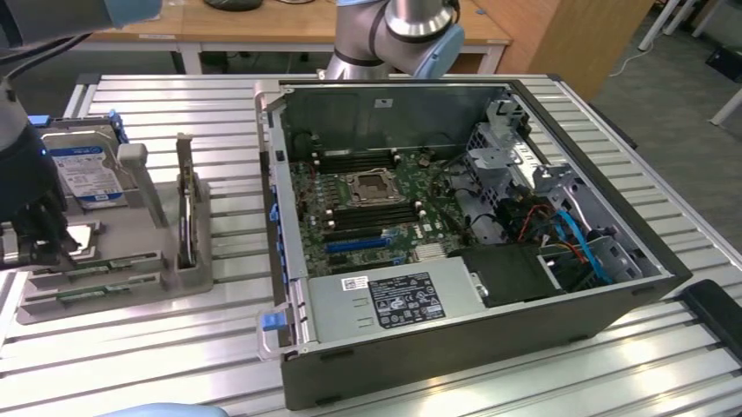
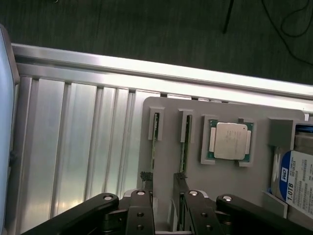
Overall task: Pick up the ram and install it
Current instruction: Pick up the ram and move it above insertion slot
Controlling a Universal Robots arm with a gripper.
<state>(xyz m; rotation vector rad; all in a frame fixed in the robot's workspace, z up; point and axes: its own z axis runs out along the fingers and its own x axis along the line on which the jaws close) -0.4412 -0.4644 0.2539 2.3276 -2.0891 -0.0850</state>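
Listing by size, what you have:

- Table: aluminium slats that carry everything else.
- Computer case: centre and right of the exterior view, side panel off and motherboard exposed. You can make out that its memory slots are empty.
- Arm: the base stands at the top centre. Its dark far end is cut off by the exterior view's left edge.
- Grey tray: lower left of the exterior view, beside the case.
- Hard drive: at the tray's far end, with a blue-white label. In the wrist view it is cut off at the frame edge.
- Gripper: just above the tray's left end, where it hides part of the tray. In the wrist view its fingers stand parted and grip nothing you can see.
- Ram: a green stick seated in the tray's outermost slot. In the wrist view its near end runs in between the fingertips, and contact cannot be judged.
- Second ram stick: in the neighbouring slot, its near end hidden behind one finger.
- CPU: a square silver chip between the second ram stick and the hard drive.
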